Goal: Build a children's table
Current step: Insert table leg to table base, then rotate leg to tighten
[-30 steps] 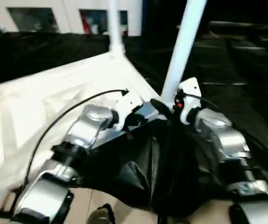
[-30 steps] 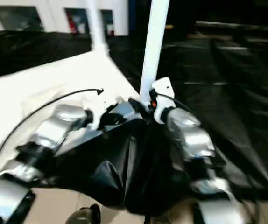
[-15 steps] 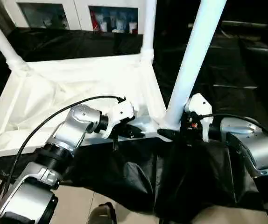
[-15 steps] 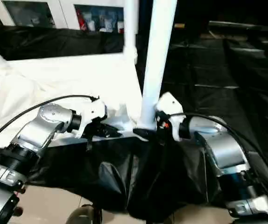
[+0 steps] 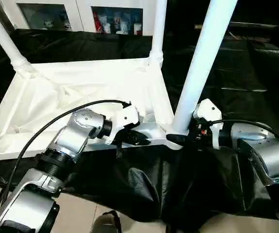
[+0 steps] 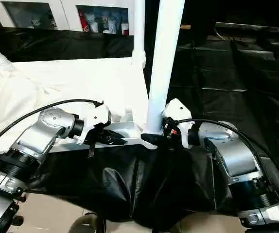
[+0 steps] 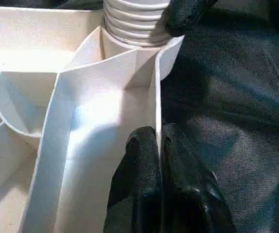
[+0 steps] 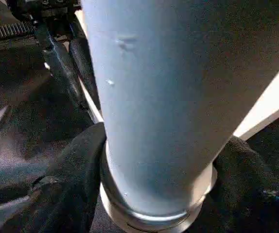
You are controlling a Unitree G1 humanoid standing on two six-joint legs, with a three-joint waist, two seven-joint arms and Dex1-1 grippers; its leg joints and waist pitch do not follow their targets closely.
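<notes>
The left gripper (image 7: 158, 145) pinches the tabletop (image 5: 81, 87) rim; the right gripper (image 8: 154, 170) clasps the near leg (image 5: 202, 63) base. The leg should be kept upright while being seated.

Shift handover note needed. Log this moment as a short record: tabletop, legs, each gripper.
tabletop: upside down on the black-draped work table, ribbed underside up
legs: three stand in corner sockets
nearest leg: upright in the near corner socket, threaded end partly showing
left gripper: pinched shut on the tabletop's edge wall
right gripper: fingers around the nearest leg's base
</notes>
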